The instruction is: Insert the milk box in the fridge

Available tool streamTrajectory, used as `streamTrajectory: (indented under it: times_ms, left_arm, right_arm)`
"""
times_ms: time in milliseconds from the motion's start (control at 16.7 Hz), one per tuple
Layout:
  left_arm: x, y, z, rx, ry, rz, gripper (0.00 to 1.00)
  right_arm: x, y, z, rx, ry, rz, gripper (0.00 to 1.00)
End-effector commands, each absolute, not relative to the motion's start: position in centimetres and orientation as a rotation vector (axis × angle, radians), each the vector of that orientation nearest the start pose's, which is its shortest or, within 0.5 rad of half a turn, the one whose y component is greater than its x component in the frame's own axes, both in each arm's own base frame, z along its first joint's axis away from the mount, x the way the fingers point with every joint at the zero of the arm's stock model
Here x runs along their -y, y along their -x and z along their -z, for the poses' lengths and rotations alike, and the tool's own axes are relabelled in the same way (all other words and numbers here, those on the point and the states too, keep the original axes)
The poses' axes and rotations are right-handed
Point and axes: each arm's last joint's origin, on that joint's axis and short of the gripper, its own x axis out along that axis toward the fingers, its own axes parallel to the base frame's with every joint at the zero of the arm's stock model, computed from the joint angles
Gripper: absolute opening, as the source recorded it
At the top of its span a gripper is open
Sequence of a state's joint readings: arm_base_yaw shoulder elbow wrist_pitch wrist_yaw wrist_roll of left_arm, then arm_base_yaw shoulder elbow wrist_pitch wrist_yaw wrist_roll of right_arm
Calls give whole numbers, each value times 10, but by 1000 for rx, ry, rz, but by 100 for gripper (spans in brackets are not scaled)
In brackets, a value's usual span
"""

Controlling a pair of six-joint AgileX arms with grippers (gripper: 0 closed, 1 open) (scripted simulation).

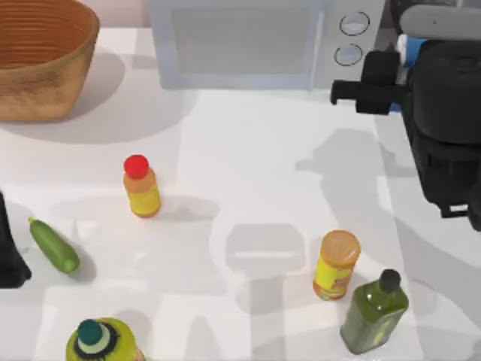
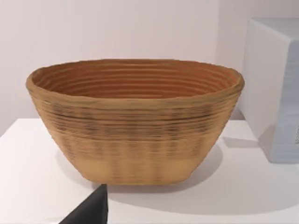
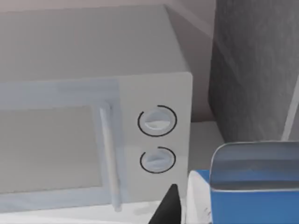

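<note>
While beside the microwave [image 1: 248, 41], right pincer [image 1: 398, 75] around milk box [image 3: 252, 186].

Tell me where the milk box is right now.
The milk box is at the top view's far right, held up at the right tool, just right of the microwave knobs, beside the dark grey fridge.

Our right arm reached over the far right corner of the table, its dark bulk covering that edge in the top view. Our right gripper [image 1: 394, 71] pointed toward the back edge, its fingers closed on the milk box [image 3: 252, 186], whose blue top showed beside one dark fingertip [image 3: 169, 207] in the right wrist view. Our left arm sat parked at the table's left edge, and one fingertip [image 2: 93, 210] of our left gripper [image 1: 9, 248] showed in the left wrist view.
</note>
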State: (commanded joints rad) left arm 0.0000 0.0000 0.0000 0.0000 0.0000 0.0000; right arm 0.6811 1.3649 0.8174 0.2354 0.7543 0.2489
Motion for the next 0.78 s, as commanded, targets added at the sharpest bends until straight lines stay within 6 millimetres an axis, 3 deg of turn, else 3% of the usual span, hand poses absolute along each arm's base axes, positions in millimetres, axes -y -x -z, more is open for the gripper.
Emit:
streamTrajectory:
  times_ms: [120, 300, 600, 780]
  left_arm:
    - [1, -106, -160, 0, 0, 0, 100]
    - [1, -106, -160, 0, 0, 0, 100]
    - [1, -106, -160, 0, 0, 0, 100]
    - [1, -106, -160, 0, 0, 0, 100]
  right_arm:
    - [-141, -228, -275, -154, -97, 73, 0]
    - [-106, -207, -282, -110, -132, 21, 0]
    - [-56, -165, -262, -88, -98, 6, 0]
    - [-22, -132, -233, -35, -85, 71, 0]
